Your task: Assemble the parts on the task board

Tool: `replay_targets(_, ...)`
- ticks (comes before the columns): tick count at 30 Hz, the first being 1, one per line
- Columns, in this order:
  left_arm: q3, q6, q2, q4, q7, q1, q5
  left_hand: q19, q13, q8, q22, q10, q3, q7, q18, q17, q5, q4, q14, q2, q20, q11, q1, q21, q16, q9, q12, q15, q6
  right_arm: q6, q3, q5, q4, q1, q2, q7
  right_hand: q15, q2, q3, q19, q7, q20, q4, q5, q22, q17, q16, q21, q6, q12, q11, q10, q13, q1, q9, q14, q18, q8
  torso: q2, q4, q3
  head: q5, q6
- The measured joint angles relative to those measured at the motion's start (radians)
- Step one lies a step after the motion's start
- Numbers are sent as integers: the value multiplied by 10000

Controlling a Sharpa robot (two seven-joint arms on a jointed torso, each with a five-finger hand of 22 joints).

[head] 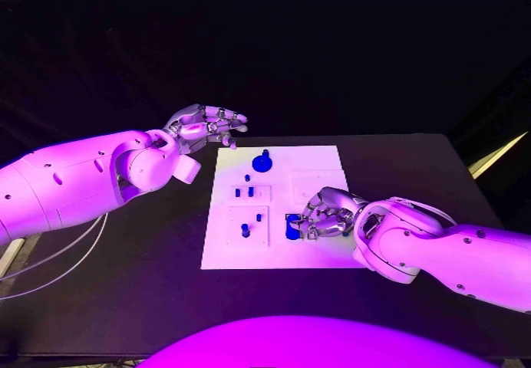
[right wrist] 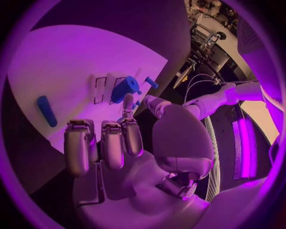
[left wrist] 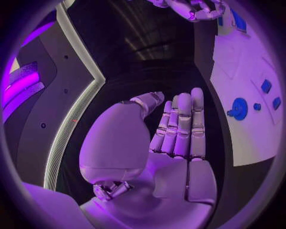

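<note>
The white task board (head: 315,172) lies in the middle of the black table. A round blue part (head: 262,162) stands at its far end, and small blue pegs (head: 248,192) stand in its middle blocks. An oblong blue part (head: 293,226) lies near the board's right edge. My right hand (head: 327,215) hovers over the board just beside that part, fingers bent and holding nothing. The right wrist view shows the oblong part (right wrist: 46,110) at the fingertips (right wrist: 110,143), with the round part (right wrist: 125,89) beyond. My left hand (head: 205,126) is raised off the board's far left corner, empty, its fingers (left wrist: 181,126) straight.
A second blue peg (head: 245,228) stands in the near left block of the board. In the left wrist view the board (left wrist: 250,138) carries the round part (left wrist: 240,108), with my right hand (left wrist: 193,8) past it. A pale strip (head: 498,153) runs at the table's far right.
</note>
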Motion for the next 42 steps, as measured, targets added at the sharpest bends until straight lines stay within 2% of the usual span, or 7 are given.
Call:
replay_targets(7, -1, -6, -3, 2, 18, 0, 0, 0, 0, 0, -1, 0, 0, 0, -1, 0, 0, 0, 0, 0, 0, 0, 0, 0, 0, 0, 0, 0, 0, 783, -1, 105, -7, -29, -65, -32, 1, -455, -472, 0, 31, 1, -473, -981, 0, 0, 0, -1, -33, -1, 1, 0, 0, 462, 3, 0, 0, 0, 0, -7, -5, 5, 0)
replay_targets(10, -2, -6, -2, 4, 26, 0, 0, 0, 0, 0, -2, 0, 0, 0, -1, 0, 0, 0, 0, 0, 0, 0, 0, 0, 0, 0, 0, 0, 0, 783, -3, 30, -88, -64, -31, -185, 0, -203, -526, 0, 31, 1, -527, -1081, 0, 0, 0, -1, -33, -1, 0, 0, 0, 708, 2, 0, 0, 0, 0, -7, -6, -11, 0)
replay_targets(28, -6, -5, -20, 6, 28, -1, 0, 0, 0, 0, -4, -1, 0, 0, 0, 0, 0, 0, 0, 0, 0, 1, 0, -1, 0, 0, 0, 0, -1, 362, -2, -235, -447, -96, 73, -687, 0, -199, -523, 0, 29, 1, -517, -1077, 0, 0, 0, 0, -30, 0, 0, 0, 0, 705, -3, 0, 0, 1, 10, 2, -12, 20, 0)
replay_targets(30, -6, -5, -21, 6, 26, -1, 0, 0, 0, 0, -4, -1, 0, 1, -1, 0, 0, 0, 0, 0, 0, 1, 0, 0, 0, 1, 0, 0, -1, 425, -1, -271, -476, -96, 70, -720, 0, -11, -522, 0, 28, 1, -518, -1076, 0, 0, 0, 0, -29, 0, 0, 0, 0, 894, -3, 0, 0, 1, 8, 1, -14, 20, 0)
replay_targets(38, -7, -3, -32, 10, 19, -1, 0, 0, 0, 0, -5, -1, 0, 1, 0, 0, 0, 0, -1, 0, 0, 1, 0, -1, 0, 1, 1, 1, -1, 549, -1, -506, -518, -97, 63, -828, 0, -18, -384, 0, 25, 0, -661, -1071, 0, 0, 0, 0, -27, 0, -1, 0, 0, 894, -9, 0, 0, 1, 2, 2, -14, 3, 0)
replay_targets(40, -8, -2, -34, 10, 17, -1, 0, 0, 0, 0, -5, -1, 0, 1, 0, 0, 0, 0, -1, 0, 0, 1, 0, -1, 0, 0, 43, 1, -1, 553, -1, -544, -518, -97, 57, -830, 0, 199, -383, 0, -36, 0, -661, -1070, 0, 0, 0, 0, 37, 0, -1, 0, 0, 1117, -9, 0, 0, 1, 2, 3, -15, -1, 0)
replay_targets(42, -9, -2, -35, 10, 16, -1, 0, 0, 0, 1, -6, -1, 0, 1, -1, 0, 0, 0, -2, 0, 0, 1, 0, -1, 0, 1, 67, 1, -1, 553, -1, -557, -510, -97, 47, -825, 0, 45, -383, 0, -33, 0, -661, -1070, 0, 0, 0, 0, 31, 0, 0, 0, 0, 1275, -9, 0, 0, 1, 1, 4, -14, -3, 0)
